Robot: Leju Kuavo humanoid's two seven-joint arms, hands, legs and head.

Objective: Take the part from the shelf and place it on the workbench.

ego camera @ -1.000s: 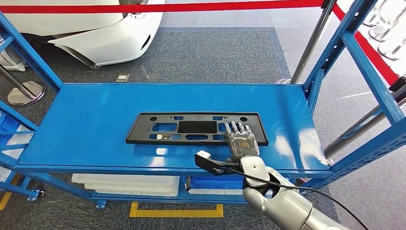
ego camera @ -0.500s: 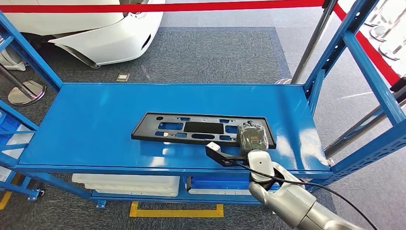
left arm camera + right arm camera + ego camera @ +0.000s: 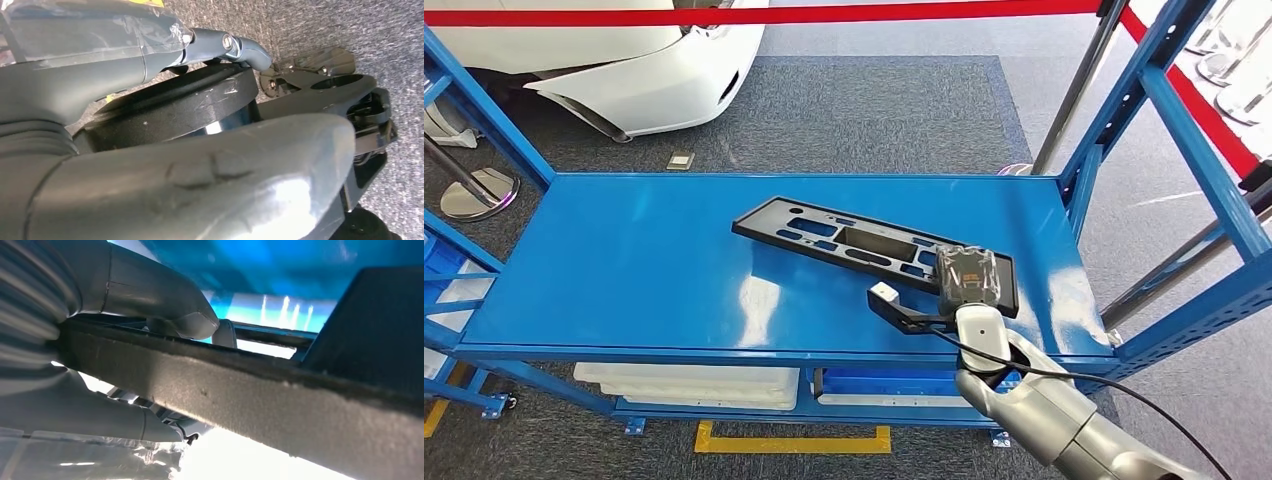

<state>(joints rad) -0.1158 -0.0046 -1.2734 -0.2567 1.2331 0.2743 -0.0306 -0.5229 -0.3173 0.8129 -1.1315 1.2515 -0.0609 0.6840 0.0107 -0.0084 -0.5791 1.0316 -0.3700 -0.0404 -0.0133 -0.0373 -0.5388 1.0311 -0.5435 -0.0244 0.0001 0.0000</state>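
The part (image 3: 869, 243) is a long flat black plate with several cut-outs, held askew above the blue shelf (image 3: 624, 270), its left end pointing toward the far side. My right hand (image 3: 965, 275) grips its near right end. In the right wrist view the thumb (image 3: 150, 295) lies on one face of the plate's rough edge (image 3: 280, 415) and the fingers (image 3: 90, 415) on the other. My left hand (image 3: 175, 165) hangs low over grey carpet, thumb and fingers apart, holding nothing.
Blue uprights (image 3: 1124, 110) frame the shelf's right side, and a red barrier band (image 3: 824, 14) runs across the back. A white car body (image 3: 624, 70) stands behind. White bins (image 3: 689, 385) and a blue bin (image 3: 874, 385) sit on the lower level.
My right hand went from lying flat on the part to gripping its right end. The part has swung round, its left end moving away and its right end shifting right.
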